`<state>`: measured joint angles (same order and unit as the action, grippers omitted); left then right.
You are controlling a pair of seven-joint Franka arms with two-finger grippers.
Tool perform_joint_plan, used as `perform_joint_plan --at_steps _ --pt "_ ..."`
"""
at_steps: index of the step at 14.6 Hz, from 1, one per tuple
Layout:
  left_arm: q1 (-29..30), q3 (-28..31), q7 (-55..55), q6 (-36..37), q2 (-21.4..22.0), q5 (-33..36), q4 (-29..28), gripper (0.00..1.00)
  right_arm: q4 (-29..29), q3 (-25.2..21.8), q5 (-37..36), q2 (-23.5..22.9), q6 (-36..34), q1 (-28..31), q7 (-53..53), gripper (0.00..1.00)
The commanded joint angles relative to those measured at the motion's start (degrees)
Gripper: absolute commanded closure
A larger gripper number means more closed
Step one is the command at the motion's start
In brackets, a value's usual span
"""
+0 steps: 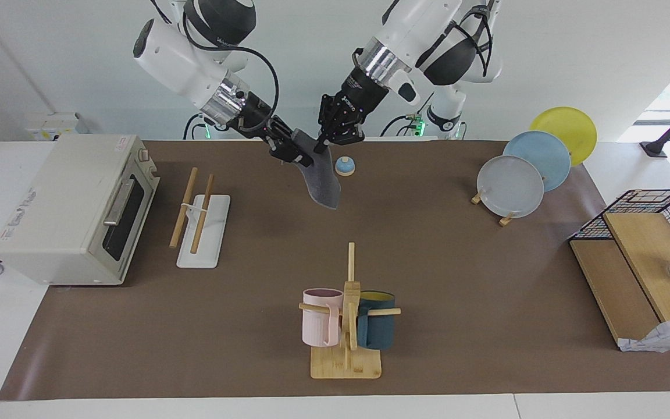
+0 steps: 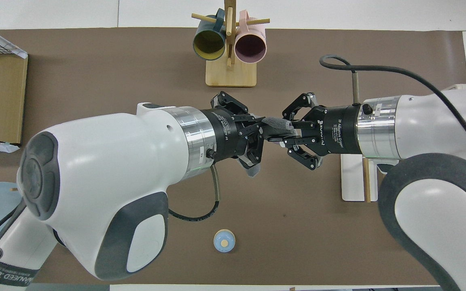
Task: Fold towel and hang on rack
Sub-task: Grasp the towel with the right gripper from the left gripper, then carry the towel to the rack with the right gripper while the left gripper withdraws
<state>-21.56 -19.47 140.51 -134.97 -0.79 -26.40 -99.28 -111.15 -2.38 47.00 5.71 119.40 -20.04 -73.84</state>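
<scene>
The towel (image 1: 322, 180) hangs in the air between both grippers, showing only its dark grey face, with its lower end over the mat near the robots. In the overhead view it is a small grey bunch (image 2: 275, 123) between the fingertips. My right gripper (image 1: 295, 150) (image 2: 286, 130) is closing on the towel's upper edge. My left gripper (image 1: 328, 139) (image 2: 262, 131) is shut on the same edge right beside it. The rack (image 1: 201, 224), two light-wood rods over a white base tray, stands toward the right arm's end, beside the oven. It is mostly hidden under the right arm in the overhead view (image 2: 352, 178).
A toaster oven (image 1: 73, 209) stands at the right arm's end. A mug stand (image 1: 346, 326) with a pink and a teal mug stands far from the robots. A small blue bell (image 1: 345, 166) lies under the grippers. Plates on a stand (image 1: 509, 186) and a wire basket (image 1: 660, 215) stand toward the left arm's end.
</scene>
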Motion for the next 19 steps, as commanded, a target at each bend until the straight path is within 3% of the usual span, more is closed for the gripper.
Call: perform_joint_plan --at_steps 1,7,8,9,13,16,19 --pt "-1.4 0.7 0.6 -0.5 1.7 -0.9 -1.8 1.00 -1.0 0.2 1.4 0.4 0.4 0.4 2.7 1.00" --pt "-1.5 0.7 -0.4 -0.5 2.4 -0.4 -3.2 1.00 -1.0 0.2 1.4 0.4 0.3 0.6 6.0 1.00" --pt "-1.5 0.7 -1.6 -0.4 2.9 -0.3 -4.0 0.82 -1.0 0.2 1.3 0.4 0.3 0.5 6.9 1.00" --pt "-1.5 0.7 -4.6 -0.3 3.1 -0.3 -4.4 0.01 -1.1 0.2 1.2 0.5 0.1 0.5 8.5 1.00" --pt "-0.7 0.8 -10.2 1.4 3.8 -0.4 -5.5 0.00 -1.4 0.2 -0.1 0.8 -2.1 0.5 13.5 1.00" --pt "1.6 1.0 -15.0 2.8 5.1 -0.4 -7.8 0.00 -2.5 0.2 -12.1 1.4 -4.7 -0.4 30.2 1.00" --pt "5.1 1.2 -26.6 5.4 6.8 -0.4 -11.4 0.00 -4.7 0.2 -19.0 2.5 -5.0 -0.3 44.9 1.00"
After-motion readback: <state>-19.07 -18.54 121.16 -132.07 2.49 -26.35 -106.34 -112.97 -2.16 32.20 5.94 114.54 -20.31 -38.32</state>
